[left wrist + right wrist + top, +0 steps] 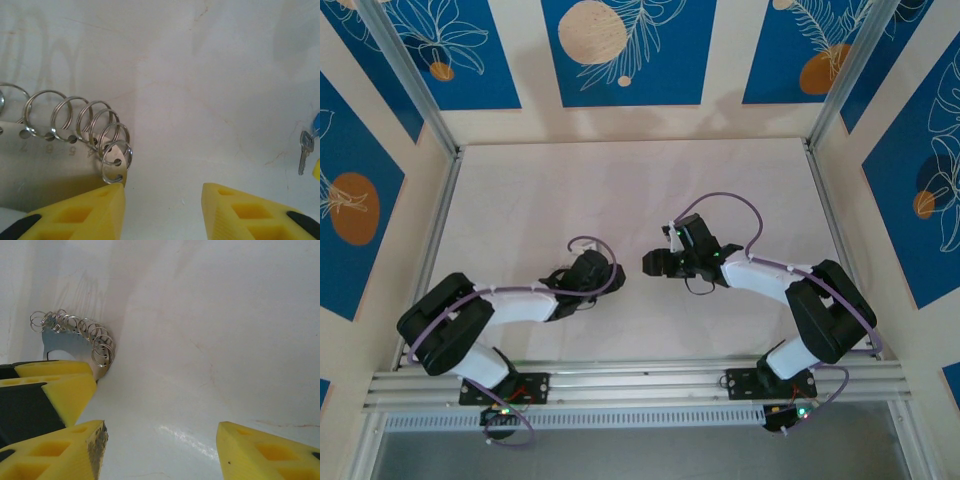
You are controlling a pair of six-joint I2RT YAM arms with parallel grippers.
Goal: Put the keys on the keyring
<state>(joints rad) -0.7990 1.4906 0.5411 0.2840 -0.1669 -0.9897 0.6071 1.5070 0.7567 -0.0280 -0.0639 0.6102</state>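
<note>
- The left tool is seen in its wrist view with its two yellow fingers moderately apart; only bare white desk lies between them, so nothing is held.
- The keyring is seen there as a grey metal plate with a row of wire split rings through numbered holes. It lies just beside the left-hand finger, and its left part is cut off by the frame edge.
- Whether the plate's corner touches that finger cannot be told.
- The key is found at the far right edge of the same view, well apart from the keyring. Its silver blade points down, and the blue piece joined to it by a small ring is cropped by the edge.
- A small yellow patch just below the key is too cropped to identify.
- The right tool is shown with its fingers set wide and bare desk between them; nothing is gripped.
- In the right wrist view the keyring is seen further back, and its lower end is hidden behind the left tool's fingers.
- From above, the left tool and right tool face each other near the desk's middle. They are too small and dark for their gaps to be judged.
</note>
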